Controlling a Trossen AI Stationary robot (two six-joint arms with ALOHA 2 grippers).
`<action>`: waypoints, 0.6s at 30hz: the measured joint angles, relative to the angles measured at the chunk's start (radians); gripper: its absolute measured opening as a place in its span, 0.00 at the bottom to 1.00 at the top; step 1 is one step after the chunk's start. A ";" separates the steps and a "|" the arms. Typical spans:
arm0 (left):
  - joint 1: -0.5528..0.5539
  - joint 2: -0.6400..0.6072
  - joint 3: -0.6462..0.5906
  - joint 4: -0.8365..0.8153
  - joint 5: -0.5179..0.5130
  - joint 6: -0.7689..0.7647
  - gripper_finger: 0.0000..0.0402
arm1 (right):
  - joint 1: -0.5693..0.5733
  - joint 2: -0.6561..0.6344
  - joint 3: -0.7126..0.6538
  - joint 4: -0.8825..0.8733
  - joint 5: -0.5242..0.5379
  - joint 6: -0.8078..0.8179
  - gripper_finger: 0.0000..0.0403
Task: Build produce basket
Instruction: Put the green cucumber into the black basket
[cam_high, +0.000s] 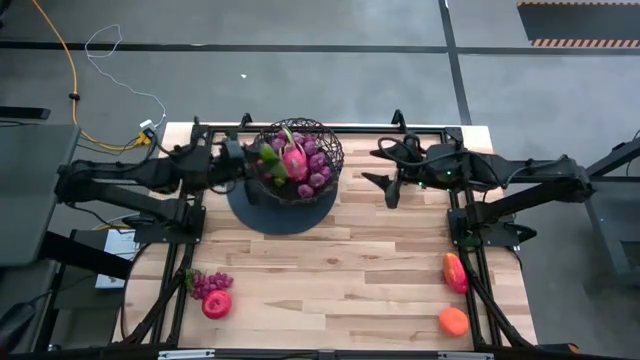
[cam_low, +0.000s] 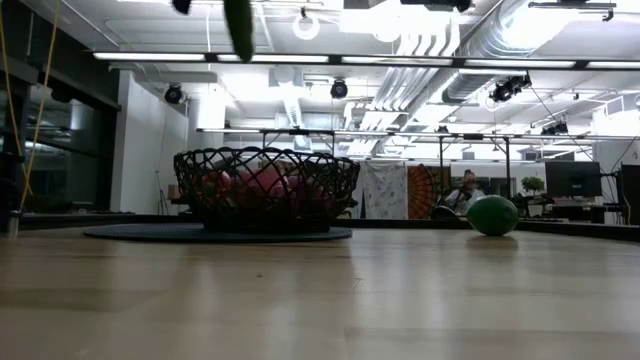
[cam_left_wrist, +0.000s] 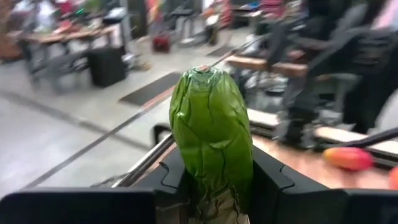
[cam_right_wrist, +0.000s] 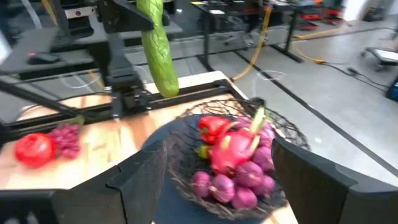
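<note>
Green cucumber (cam_right_wrist: 158, 53) hangs clamped in the left tool (cam_high: 237, 160), above the near rim of the wire basket (cam_high: 330, 150), which holds dragon fruit (cam_high: 294, 161) and red onions (cam_high: 318, 165) on the worktop (cam_high: 340, 270). Beside the basket, the right tool (cam_high: 385, 187) waits with fingers spread, empty.

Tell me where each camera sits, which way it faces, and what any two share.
High: overhead, straight down; both arms, basket on table.
Low: table height, level across to the room; green fruit.
Left wrist: past left gripper clamping cucumber.
Right wrist: past right gripper toward the basket.
Shared: both wrist views show the cucumber.
</note>
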 joint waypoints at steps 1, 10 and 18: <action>0.016 -0.011 0.000 -0.027 -0.004 -0.007 0.22 | 0.000 -0.002 0.000 -0.009 0.012 0.009 0.70; 0.168 0.172 0.141 -0.237 0.161 0.019 0.22 | 0.000 0.014 0.000 -0.014 0.052 0.034 0.70; 0.199 0.451 0.220 -0.406 0.244 0.153 0.22 | 0.000 0.016 0.000 -0.050 0.052 0.068 0.70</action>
